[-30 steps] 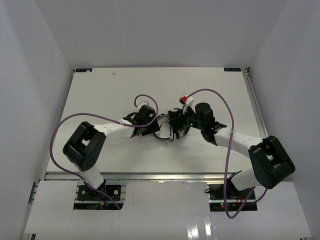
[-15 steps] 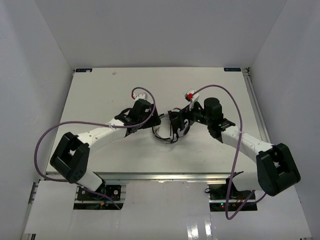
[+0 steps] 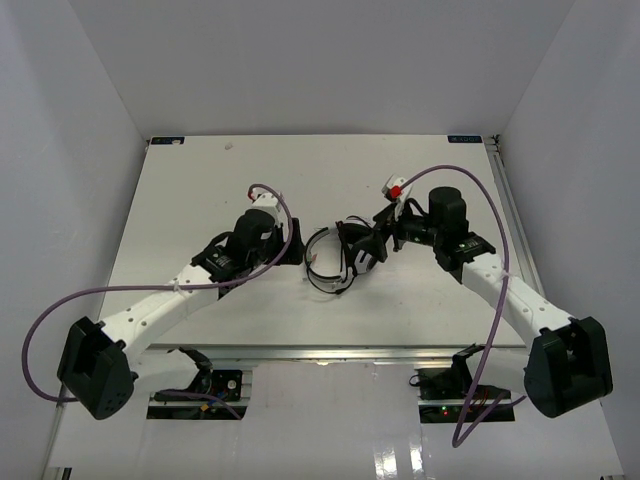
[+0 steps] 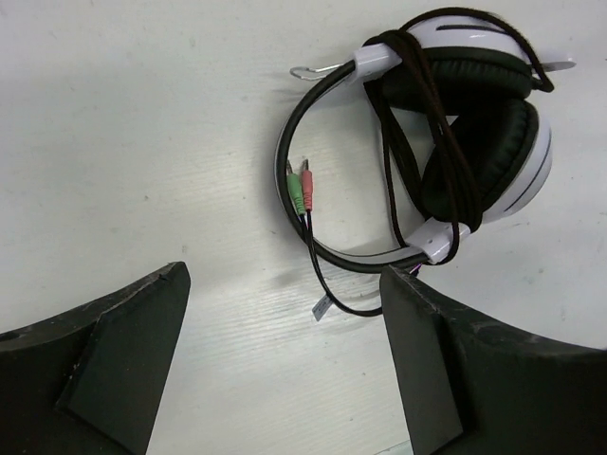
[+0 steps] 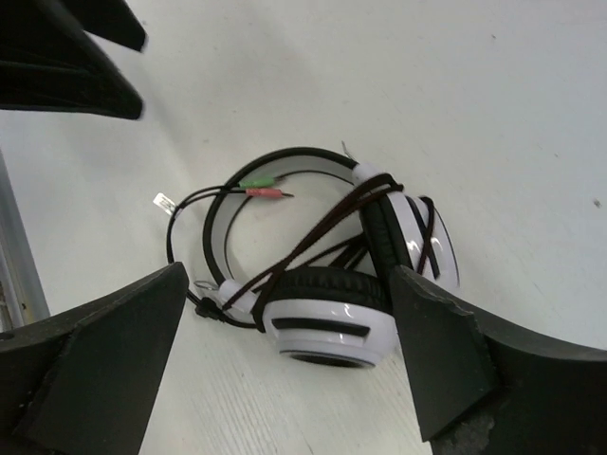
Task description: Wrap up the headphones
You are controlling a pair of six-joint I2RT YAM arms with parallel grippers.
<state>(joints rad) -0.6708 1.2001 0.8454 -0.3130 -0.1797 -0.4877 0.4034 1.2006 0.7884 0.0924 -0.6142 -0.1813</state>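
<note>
The headphones [image 3: 342,262] lie on the white table [image 3: 200,190], earcups folded together. Their thin black cord [image 4: 438,123] is wound across the earcups and headband. The green and pink plugs [image 4: 301,189] rest inside the headband loop. My left gripper [image 3: 292,248] stands open just left of the headphones; in its wrist view, my left gripper [image 4: 285,284] has only bare table and a bit of cord loop between its fingers. My right gripper [image 3: 388,238] is open on the headphones' right side; its wrist view shows my right gripper [image 5: 289,277] with the white earcup [image 5: 327,322] framed between wide-apart fingers.
Thick purple robot cables [image 3: 55,315] loop off both arms, one at the far left and one [image 3: 497,300] along the right arm. A metal rail [image 3: 300,352] runs along the near table edge. White walls enclose the table on three sides.
Both grippers have opened and drawn away from the headphones, the left arm stretching out leftward, the right pulling back rightward. The headphones stay on the table, wrapped.
</note>
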